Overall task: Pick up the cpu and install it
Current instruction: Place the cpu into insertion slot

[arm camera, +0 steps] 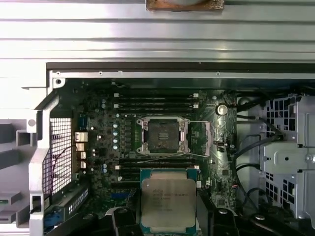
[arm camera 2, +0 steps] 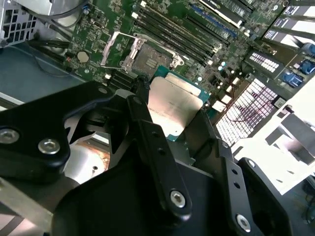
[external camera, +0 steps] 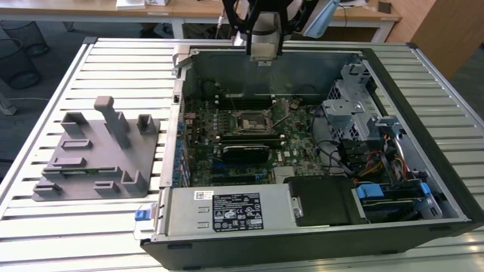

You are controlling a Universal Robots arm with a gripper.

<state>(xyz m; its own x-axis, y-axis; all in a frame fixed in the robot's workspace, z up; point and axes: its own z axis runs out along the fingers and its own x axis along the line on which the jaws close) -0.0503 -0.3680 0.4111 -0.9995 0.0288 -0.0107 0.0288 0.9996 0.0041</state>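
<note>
The cpu (arm camera: 168, 200), a thin square chip with a silvery top and green rim, hangs above the motherboard. My gripper (arm camera: 169, 219) is shut on it, with a black finger (arm camera: 123, 219) against each side. The second wrist view shows the same hold: the cpu (arm camera 2: 174, 103) sits between the fingers (arm camera 2: 147, 123) of the gripper (arm camera 2: 173, 110). The socket (arm camera: 162, 136) lies open on the board, a short way off from the chip, with its metal frame lifted. In the exterior view the gripper (external camera: 264, 55) hovers over the far wall of the open computer case (external camera: 446, 170), well above the socket (external camera: 248, 120).
A grey plastic fixture (external camera: 98, 153) with upright posts stands on the slatted table at the exterior view's left. Inside the case, memory slots (arm camera: 155, 101) flank the socket. A metal drive cage (external camera: 352, 107) and cables (external camera: 370, 164) fill the exterior view's right side.
</note>
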